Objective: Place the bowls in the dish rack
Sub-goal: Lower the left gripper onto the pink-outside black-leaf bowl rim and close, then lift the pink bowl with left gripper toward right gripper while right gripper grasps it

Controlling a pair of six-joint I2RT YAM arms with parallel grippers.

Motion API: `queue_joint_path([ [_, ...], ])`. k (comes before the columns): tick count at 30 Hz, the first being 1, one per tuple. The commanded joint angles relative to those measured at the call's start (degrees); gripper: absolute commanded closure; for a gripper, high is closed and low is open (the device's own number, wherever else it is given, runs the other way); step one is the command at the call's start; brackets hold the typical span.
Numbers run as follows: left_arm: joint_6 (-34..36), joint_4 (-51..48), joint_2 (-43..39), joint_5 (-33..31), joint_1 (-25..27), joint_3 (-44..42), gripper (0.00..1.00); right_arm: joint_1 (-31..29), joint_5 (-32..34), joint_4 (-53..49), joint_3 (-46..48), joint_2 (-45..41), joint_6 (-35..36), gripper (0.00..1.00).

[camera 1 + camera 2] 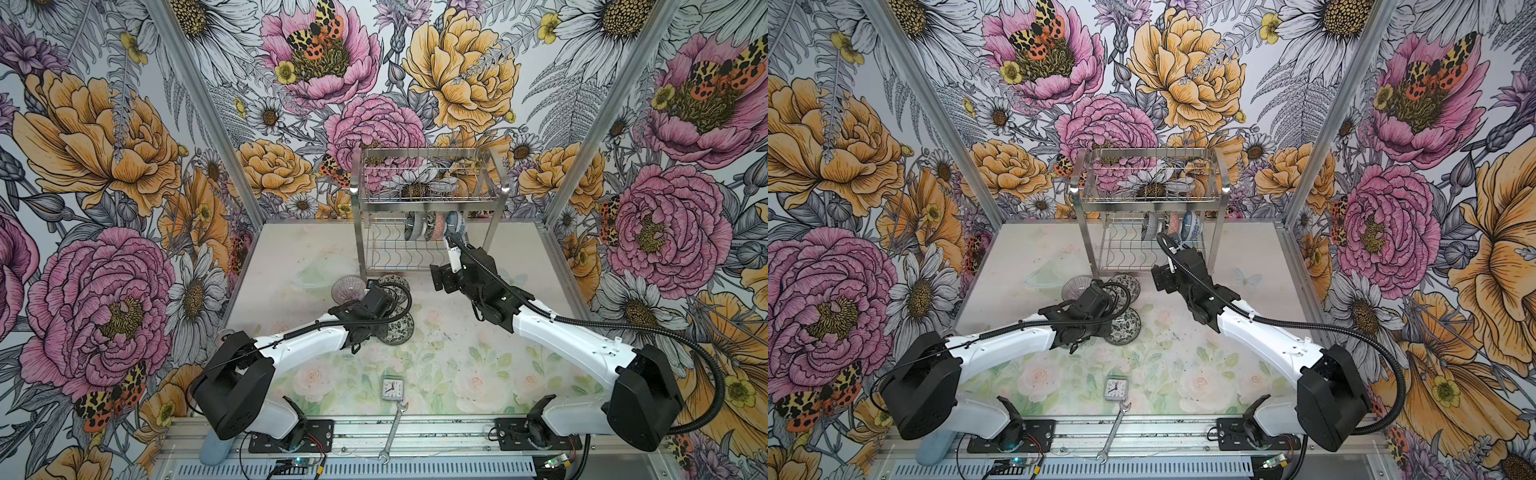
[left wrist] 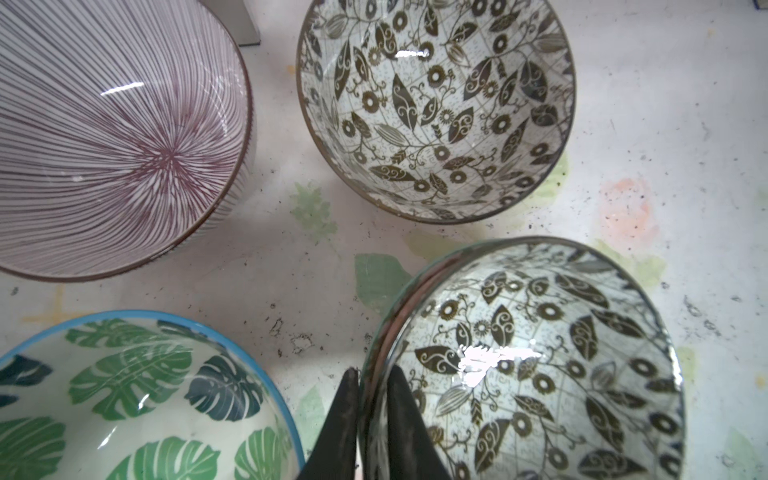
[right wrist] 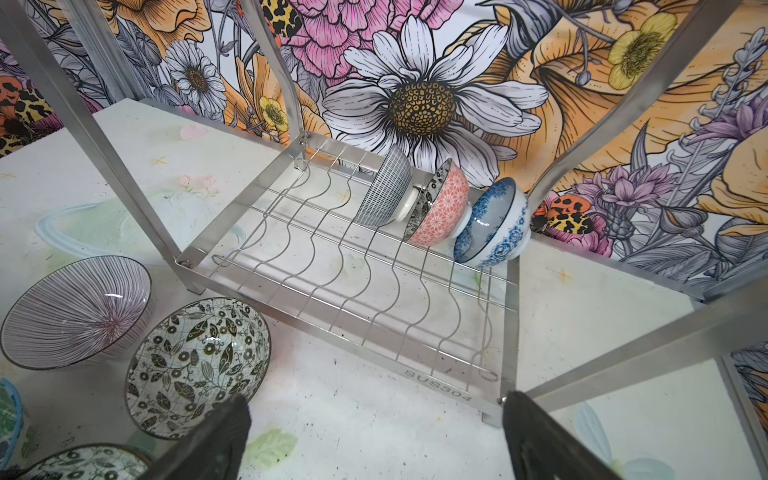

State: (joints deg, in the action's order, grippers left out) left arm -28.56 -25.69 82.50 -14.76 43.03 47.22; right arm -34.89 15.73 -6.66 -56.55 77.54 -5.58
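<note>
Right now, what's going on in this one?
The left gripper pinches the rim of a black-and-white leaf bowl, apparently ready to lift it. The right gripper hangs open and empty in front of the dish rack, whose lower tier already holds a few bowls on edge, among them a pink bowl. A striped bowl, a green leaf bowl and a second black-and-white bowl sit on the table.

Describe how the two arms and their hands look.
Both the left arm and right arm have white shell links joined by bulky black joint housings, with a black corrugated hose looping alongside each. The left hand and right hand end in flat, tapered black fingers.
</note>
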Motion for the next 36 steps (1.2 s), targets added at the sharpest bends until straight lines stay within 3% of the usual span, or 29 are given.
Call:
queue_joint_path([
  [1,-0.17,0.22,-2.48,-0.75,-0.02,0.04,0.89,0.33,-0.87,0.16,-0.88,-0.45,-0.89,0.03],
  [6,0.11,-1.16,-4.04,-1.49,-0.03,0.32,1.0,0.29,-1.05,0.06,-0.99,-0.43,-0.85,0.03],
  [19,0.61,-3.88,-10.92,-3.59,0.05,2.9,1.0,0.35,-2.45,-1.49,-1.97,-1.59,-1.35,0.03],
  [28,-0.18,0.45,-21.18,-12.5,-0.26,4.38,1.0,0.19,-13.51,-5.38,-4.81,-6.12,-5.77,0.0],
  [36,0.13,9.44,-18.09,-14.36,-1.54,5.71,1.0,-1.91,-22.7,-5.05,-8.88,-6.21,-13.49,0.0],
])
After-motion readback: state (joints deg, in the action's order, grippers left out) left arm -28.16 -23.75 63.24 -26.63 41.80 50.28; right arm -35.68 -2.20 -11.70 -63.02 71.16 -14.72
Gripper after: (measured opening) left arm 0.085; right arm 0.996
